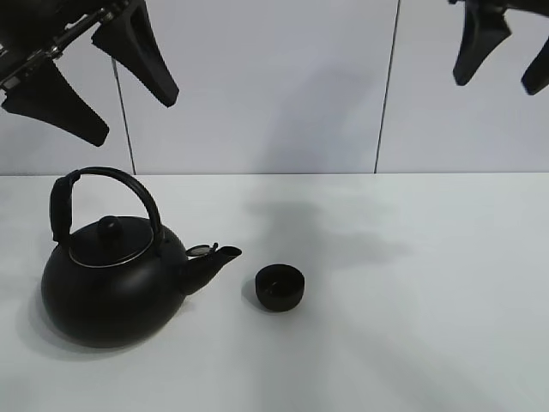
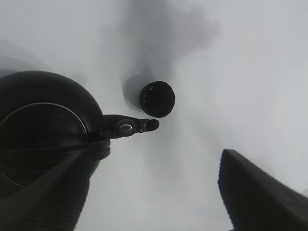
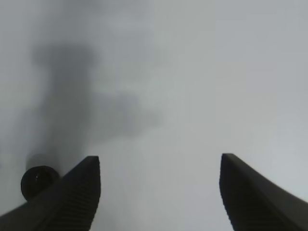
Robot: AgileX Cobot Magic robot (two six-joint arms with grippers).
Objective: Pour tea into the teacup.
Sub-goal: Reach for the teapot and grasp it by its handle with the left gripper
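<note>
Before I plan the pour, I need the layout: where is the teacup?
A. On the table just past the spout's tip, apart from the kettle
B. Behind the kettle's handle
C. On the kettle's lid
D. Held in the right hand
A: the teacup stands on the table just beyond the spout of the kettle, with a gap between them.

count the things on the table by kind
kettle: 1
teacup: 1
total: 2
</note>
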